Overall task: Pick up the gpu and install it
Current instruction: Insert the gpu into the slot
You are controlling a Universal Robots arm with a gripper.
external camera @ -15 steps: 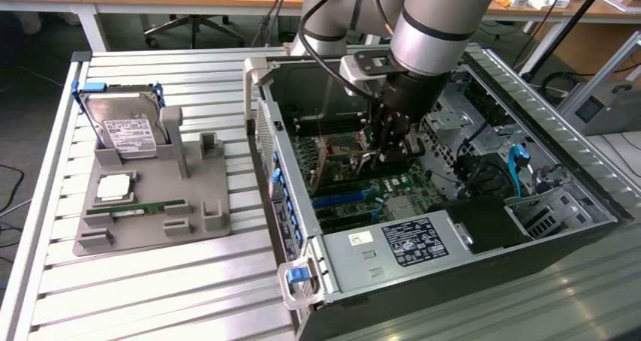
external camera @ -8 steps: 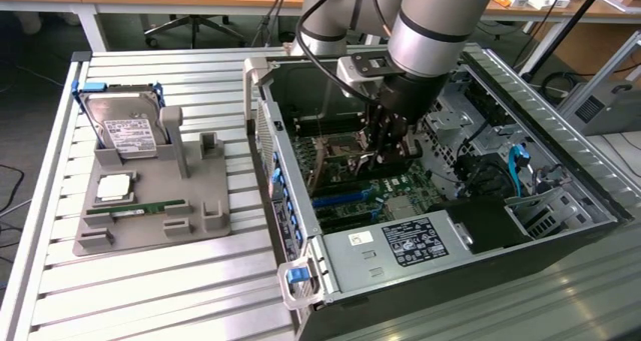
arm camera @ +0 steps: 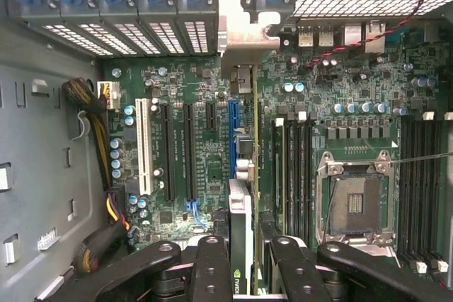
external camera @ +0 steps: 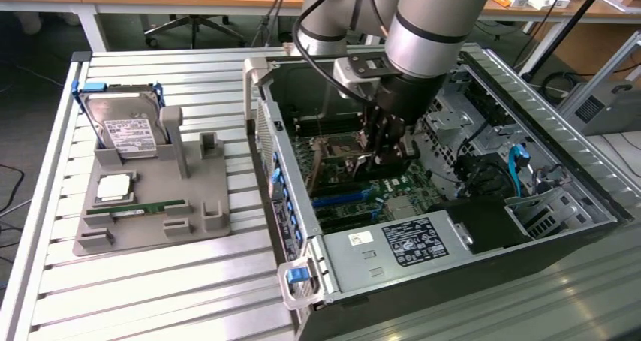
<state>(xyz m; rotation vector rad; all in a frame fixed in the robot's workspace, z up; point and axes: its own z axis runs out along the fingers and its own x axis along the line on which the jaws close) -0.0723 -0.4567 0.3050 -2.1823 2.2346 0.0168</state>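
Inside the open computer case (external camera: 561,168), my gripper (external camera: 389,152) is lowered over the motherboard (external camera: 386,191). The wrist view shows the gpu (arm camera: 241,217) edge-on between my two fingers (arm camera: 212,266), which are shut on it. The gpu is a thin card, and its silver bracket (arm camera: 244,33) reaches the row of rear slot openings. It runs along the blue expansion slot (arm camera: 231,139). I cannot tell whether its edge sits in the slot.
A grey fixture (external camera: 150,221) at the exterior view's left holds a hard drive (external camera: 125,127), a processor chip (external camera: 113,187) and a green memory stick (external camera: 140,207). In the case are the power supply (external camera: 401,243), the processor socket (arm camera: 354,203), memory slots (arm camera: 294,167) and cable bundles (arm camera: 95,132).
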